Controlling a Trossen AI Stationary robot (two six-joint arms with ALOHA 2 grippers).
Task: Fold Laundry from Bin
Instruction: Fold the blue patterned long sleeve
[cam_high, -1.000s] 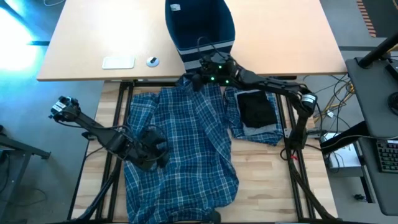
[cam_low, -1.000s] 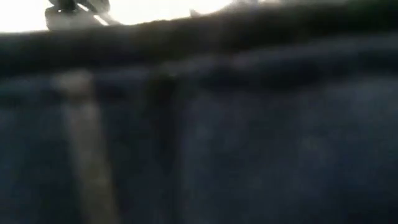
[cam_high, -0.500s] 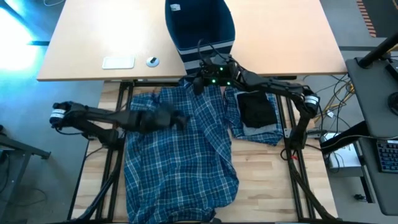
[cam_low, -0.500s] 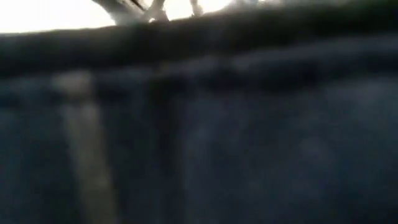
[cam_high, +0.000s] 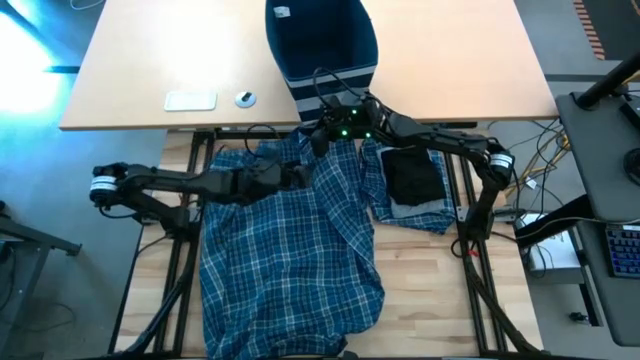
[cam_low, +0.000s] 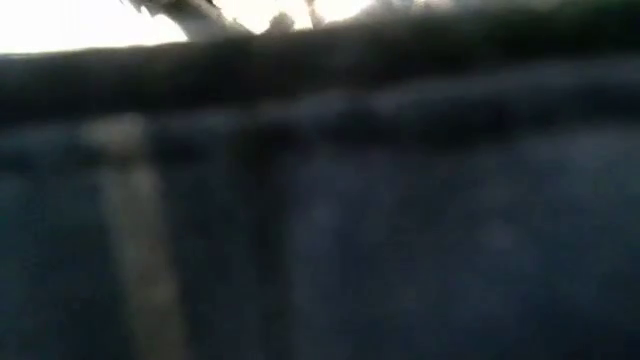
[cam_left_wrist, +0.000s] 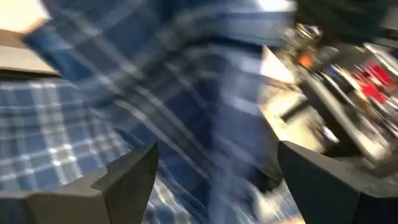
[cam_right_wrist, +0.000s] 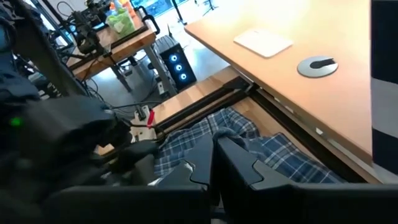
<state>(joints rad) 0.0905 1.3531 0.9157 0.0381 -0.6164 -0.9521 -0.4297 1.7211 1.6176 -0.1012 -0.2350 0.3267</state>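
A large blue-and-white plaid garment (cam_high: 290, 250) of the laundry lies spread over the table's middle. Its far edge is drawn up to my right gripper (cam_high: 318, 135), which is shut on it just in front of the bin (cam_high: 322, 45), a navy fabric basket with pale stripes. My left gripper (cam_high: 297, 177) hovers open over the garment's far part, close to the right gripper. In the left wrist view its fingers (cam_left_wrist: 124, 180) stand wide apart with plaid cloth (cam_left_wrist: 155, 106) ahead. A folded plaid piece with a black piece (cam_high: 413, 178) on top lies at the right. My right gripper holds the plaid garment by its far edge (cam_high: 308, 145), reaching from the table's right side. The cloth rises to the fingers there while the rest lies on the table. The gripper's own body hides the place of contact, so the number of layers does not show.
Beyond the table stands a tan desk (cam_high: 150, 70) with a white pad (cam_high: 190, 100) and a round grommet (cam_high: 246, 98). Dark cloth close to the lens fills the low view (cam_low: 320, 220). Cables and equipment lie off the right side (cam_high: 560, 240).
My left gripper has swung from the garment's near-left part toward the far edge and the right, ending close to my right gripper. The plaid garment has stayed spread out, with its far edge still drawn up.
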